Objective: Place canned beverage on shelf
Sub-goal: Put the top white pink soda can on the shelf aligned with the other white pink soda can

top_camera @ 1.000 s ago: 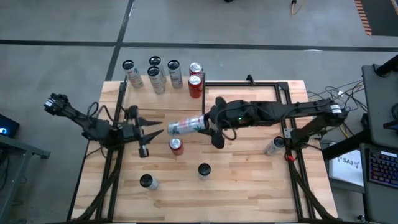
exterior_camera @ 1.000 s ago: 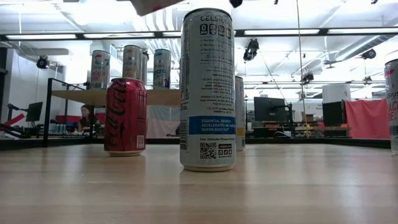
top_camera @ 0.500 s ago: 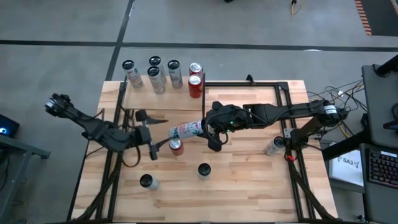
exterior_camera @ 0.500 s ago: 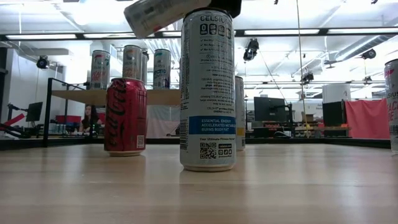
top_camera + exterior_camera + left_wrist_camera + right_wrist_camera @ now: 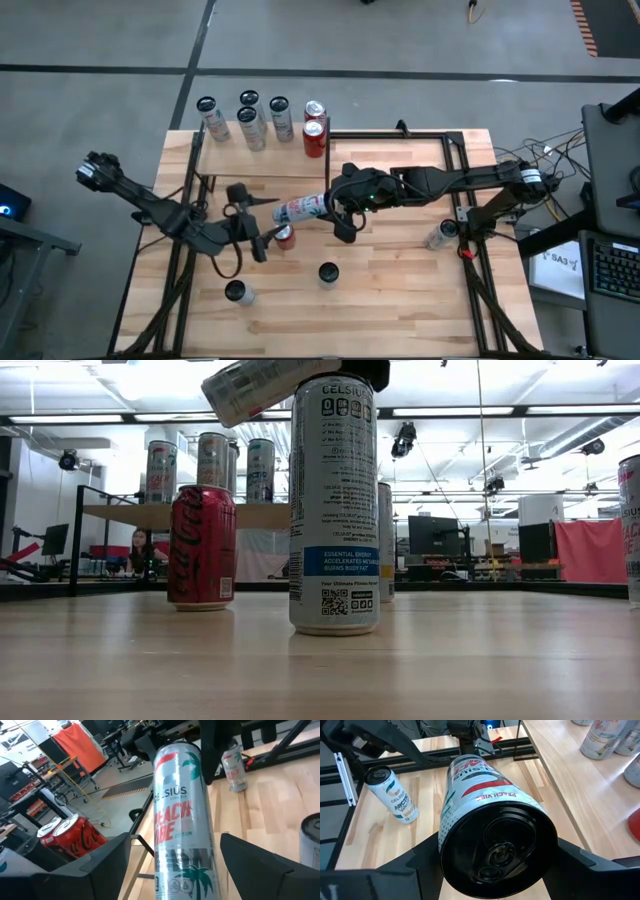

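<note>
Right claw: clenched on the white can, held sideways above the surface.
Left claw: released, flanking the can's far end.

Bright, even indoor light from ceiling strip lamps. Soft short shadows fall on the tabletop. The nearest wood looks blurred in the low view.

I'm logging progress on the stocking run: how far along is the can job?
Done: six cans stand on the shelf. In hand: the right gripper holds a Celsius can sideways above the table, facing the open left gripper. Left: shelving it, plus four cans on the tabletop.
</note>
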Controlling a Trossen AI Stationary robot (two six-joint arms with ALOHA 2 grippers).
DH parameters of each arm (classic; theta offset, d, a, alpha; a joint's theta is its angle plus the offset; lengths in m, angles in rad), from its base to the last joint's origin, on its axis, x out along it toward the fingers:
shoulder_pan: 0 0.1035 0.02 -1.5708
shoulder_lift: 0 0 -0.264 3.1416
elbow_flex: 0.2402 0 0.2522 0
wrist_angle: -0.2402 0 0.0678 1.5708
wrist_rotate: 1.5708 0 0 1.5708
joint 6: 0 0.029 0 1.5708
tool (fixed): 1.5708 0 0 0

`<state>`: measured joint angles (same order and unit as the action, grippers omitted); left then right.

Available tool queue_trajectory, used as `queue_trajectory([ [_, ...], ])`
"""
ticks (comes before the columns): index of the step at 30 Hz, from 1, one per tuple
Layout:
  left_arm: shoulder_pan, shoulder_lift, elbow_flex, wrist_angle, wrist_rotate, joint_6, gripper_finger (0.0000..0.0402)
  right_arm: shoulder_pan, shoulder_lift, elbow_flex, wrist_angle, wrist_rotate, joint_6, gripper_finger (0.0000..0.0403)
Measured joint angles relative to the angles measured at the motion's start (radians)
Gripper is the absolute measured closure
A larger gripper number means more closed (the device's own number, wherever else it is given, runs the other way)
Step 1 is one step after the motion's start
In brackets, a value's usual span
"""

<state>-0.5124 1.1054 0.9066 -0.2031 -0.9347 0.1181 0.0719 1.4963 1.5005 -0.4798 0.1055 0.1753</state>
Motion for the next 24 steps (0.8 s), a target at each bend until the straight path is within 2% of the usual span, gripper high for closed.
queue_trajectory([
  [6,0.021,0.033,0.0,0.0,-0.05,-0.015,0.0109,0.0,0.0,0.0,-0.005,0.0,0.0,0.0155],
  [14,0.076,0.111,0.003,0.002,-0.001,-0.061,0.0109,0.0,0.0,0.0,-0.019,0.01,0.001,0.0155],
  [24,0.096,0.156,0.062,0.001,0.009,-0.084,0.0105,0.0,0.0,0.0,-0.012,0.004,0.003,0.0155],
])
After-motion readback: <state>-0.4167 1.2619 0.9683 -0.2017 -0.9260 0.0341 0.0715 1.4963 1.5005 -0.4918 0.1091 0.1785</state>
